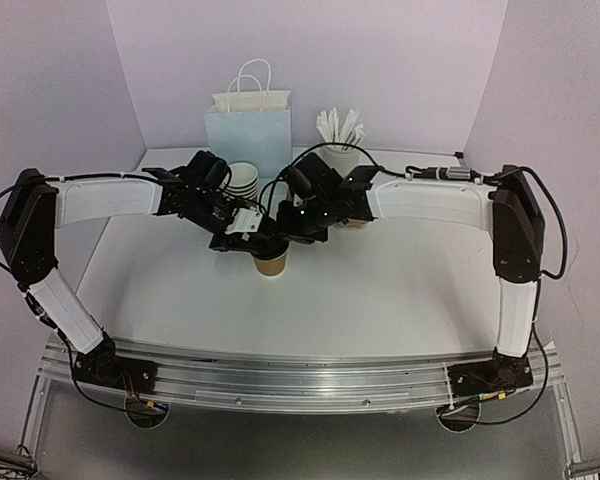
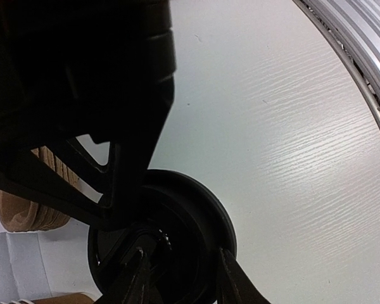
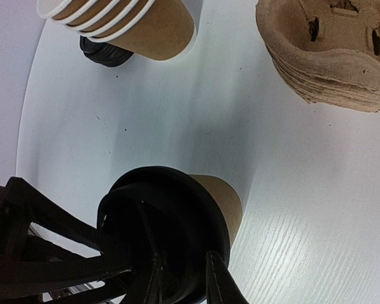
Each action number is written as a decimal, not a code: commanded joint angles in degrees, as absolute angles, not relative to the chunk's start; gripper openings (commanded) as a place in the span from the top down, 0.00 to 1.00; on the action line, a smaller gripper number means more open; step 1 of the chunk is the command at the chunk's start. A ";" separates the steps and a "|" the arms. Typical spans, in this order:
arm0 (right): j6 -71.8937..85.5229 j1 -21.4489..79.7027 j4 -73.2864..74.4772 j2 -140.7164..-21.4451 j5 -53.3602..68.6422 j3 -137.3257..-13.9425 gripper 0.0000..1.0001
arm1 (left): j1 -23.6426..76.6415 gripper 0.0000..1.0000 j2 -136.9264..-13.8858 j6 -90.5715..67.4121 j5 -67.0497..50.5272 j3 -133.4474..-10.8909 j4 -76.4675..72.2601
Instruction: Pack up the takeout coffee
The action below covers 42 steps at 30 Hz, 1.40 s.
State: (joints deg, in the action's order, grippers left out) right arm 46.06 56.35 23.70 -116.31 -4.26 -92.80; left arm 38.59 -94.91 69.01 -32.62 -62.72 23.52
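The takeout coffee cup stands upright mid-table, brown kraft with a black lid on top. In the right wrist view the lid sits on the cup's brown wall. My right gripper straddles the lid's near rim, one finger inside and one outside, closed on it. In the left wrist view the lid fills the lower middle. My left gripper pinches its rim the same way. From above, the left gripper and right gripper meet over the cup and hide the lid.
A nested stack of cups lies beside a pile of loose black lids. A stack of pulp cup carriers sits at the back. A light blue paper bag and a cup of wrapped straws stand by the back wall.
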 commanded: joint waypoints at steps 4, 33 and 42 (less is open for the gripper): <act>48.19 57.50 23.54 -117.81 -2.84 -90.69 0.80 | 38.69 0.66 -96.01 69.52 -31.89 -61.69 23.80; 54.51 57.04 20.60 -122.24 2.65 -75.83 0.82 | 36.22 0.63 -102.48 65.67 -33.36 -63.62 28.73; 49.95 57.02 22.11 -119.58 0.69 -83.60 0.81 | 36.13 0.57 -99.66 63.73 -35.70 -70.53 33.72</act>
